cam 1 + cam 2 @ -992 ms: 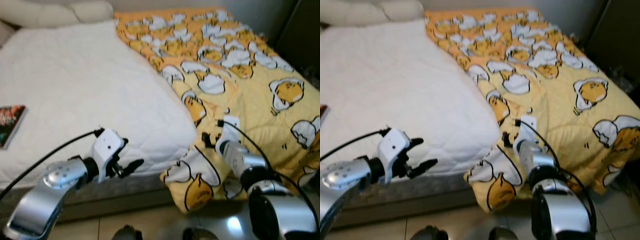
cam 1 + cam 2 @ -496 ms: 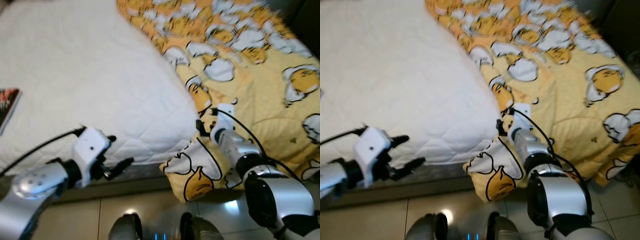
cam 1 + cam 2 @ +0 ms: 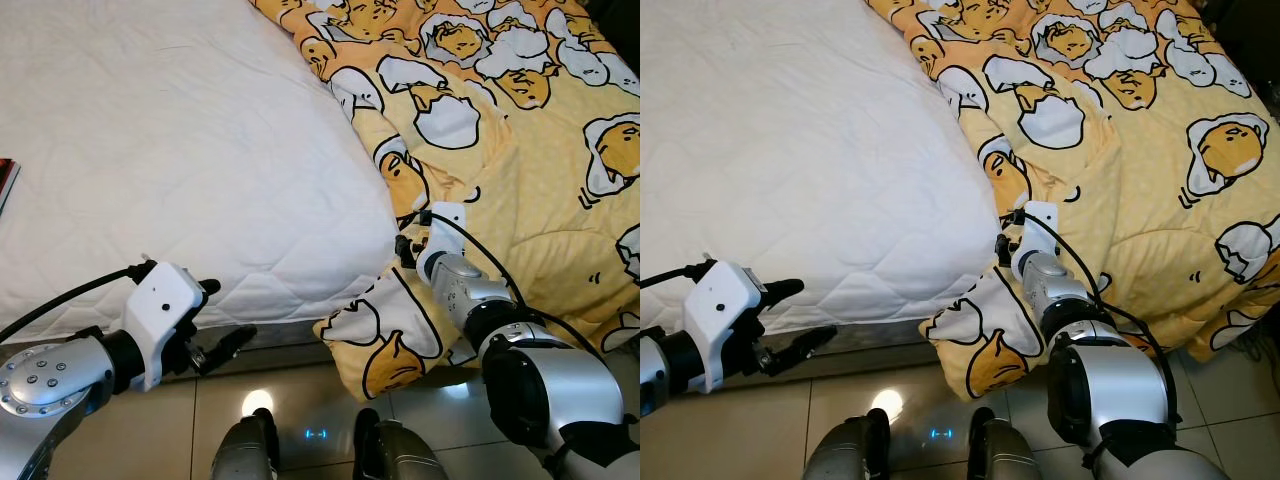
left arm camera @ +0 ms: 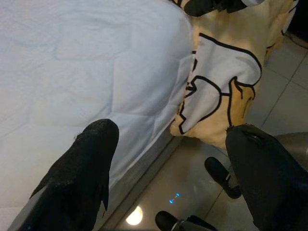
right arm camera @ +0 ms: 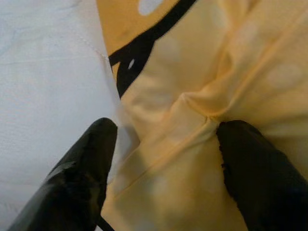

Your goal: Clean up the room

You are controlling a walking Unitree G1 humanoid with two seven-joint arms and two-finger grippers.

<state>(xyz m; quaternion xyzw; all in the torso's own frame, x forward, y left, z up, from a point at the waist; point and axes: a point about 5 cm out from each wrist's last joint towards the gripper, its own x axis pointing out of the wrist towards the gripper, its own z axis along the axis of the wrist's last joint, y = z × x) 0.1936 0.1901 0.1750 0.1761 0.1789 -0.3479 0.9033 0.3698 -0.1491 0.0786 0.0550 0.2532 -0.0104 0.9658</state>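
Camera has tilted down; right hand, fingers apart, now presses at quilt edge, unclamped. Left hand hangs apart, idle.

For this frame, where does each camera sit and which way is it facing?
Left eye view: on the head, looking down at the white mattress, yellow egg-print blanket, both silver arms, feet on the tiled floor.
Right eye view: same head, same scene seen slightly to one side; right end effector at the blanket's edge.
Left wrist view: along the open left end effector toward the mattress corner and hanging blanket.
Right wrist view: along the open right end effector's fingers, close over a blanket fold.
Shared: the mattress-blanket boundary.
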